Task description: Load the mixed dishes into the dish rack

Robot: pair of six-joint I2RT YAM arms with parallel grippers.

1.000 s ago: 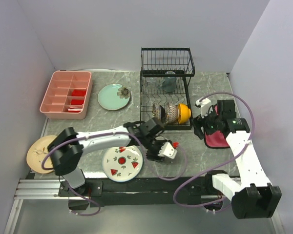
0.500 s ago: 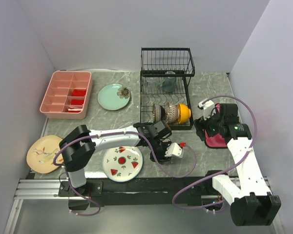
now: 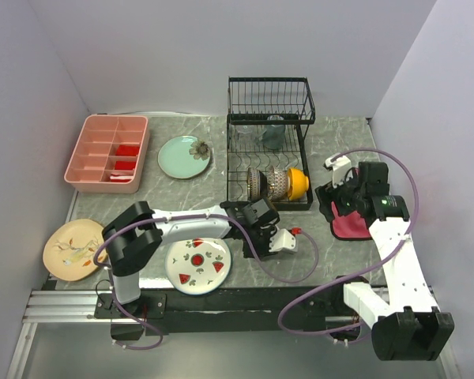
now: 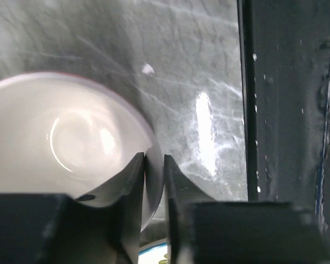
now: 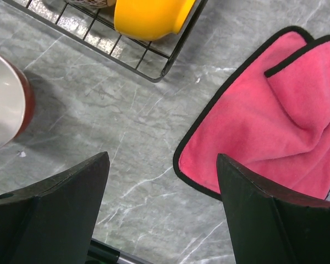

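Note:
My left gripper (image 3: 283, 238) is shut on the rim of a white bowl with a red outside (image 3: 276, 242), low over the table in front of the dish rack (image 3: 268, 103). In the left wrist view the fingers (image 4: 133, 181) pinch the bowl's wall (image 4: 60, 137). The rack's lower tray holds an orange bowl (image 3: 299, 183), a patterned bowl (image 3: 277, 183) and a brown bowl (image 3: 255, 181); a clear glass (image 3: 272, 133) stands behind them. My right gripper (image 3: 330, 201) is open and empty (image 5: 162, 181) over the table beside the red cloth (image 5: 275, 110). The orange bowl (image 5: 148, 16) shows there too.
A mint floral plate (image 3: 184, 156) lies left of the rack. A watermelon-print plate (image 3: 197, 264) lies near the front edge, a tan plate (image 3: 71, 249) at the front left. A pink compartment tray (image 3: 107, 152) sits at the back left. Walls close in on three sides.
My left gripper has moved down and closed on the bowl. My right gripper has shifted a little to the right.

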